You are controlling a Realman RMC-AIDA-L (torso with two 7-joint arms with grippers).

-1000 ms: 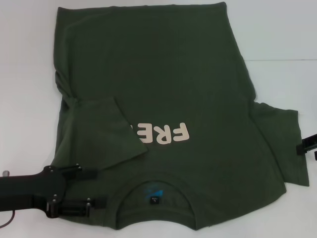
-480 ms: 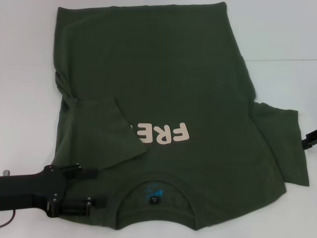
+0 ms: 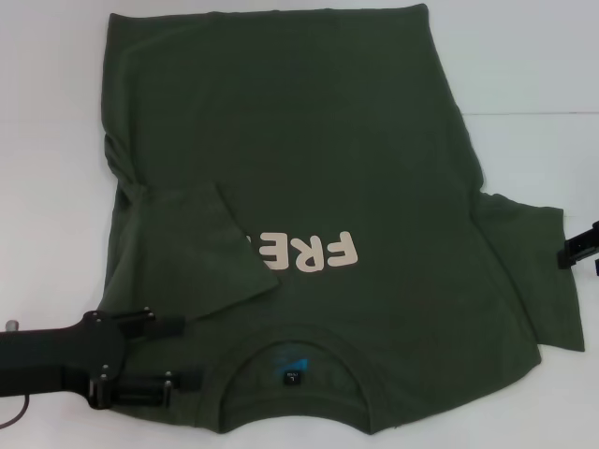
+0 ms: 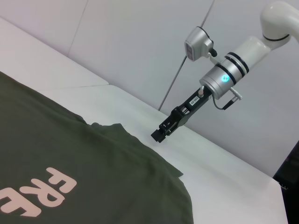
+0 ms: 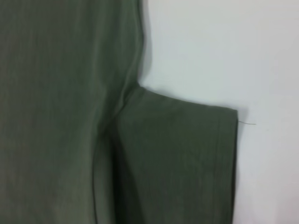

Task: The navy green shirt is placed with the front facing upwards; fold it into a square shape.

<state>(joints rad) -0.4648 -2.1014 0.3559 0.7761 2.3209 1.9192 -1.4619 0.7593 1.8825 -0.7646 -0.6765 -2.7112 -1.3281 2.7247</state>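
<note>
The navy green shirt point(image 3: 309, 140) lies flat on the white table, front up, collar point(image 3: 292, 348) toward me. One sleeve point(image 3: 187, 248) is folded in over the chest and covers part of the pink lettering point(image 3: 314, 253). My left gripper point(image 3: 178, 354) is open and hovers over the shirt's near shoulder, beside the collar. My right gripper point(image 3: 573, 248) hovers at the outer edge of the spread sleeve point(image 3: 529, 262). It also shows in the left wrist view point(image 4: 158, 135), just above the table beside the shirt point(image 4: 70, 154). The right wrist view shows that sleeve point(image 5: 187, 158) flat.
The white table point(image 3: 524, 56) stretches bare around the shirt. A seam line in the table surface point(image 3: 533, 114) runs to the right of the shirt. A pale wall point(image 4: 140, 42) stands behind the table's far side.
My right gripper has shifted a little farther from me and slightly inward along the spread sleeve's edge. The left arm and the shirt have not moved.
</note>
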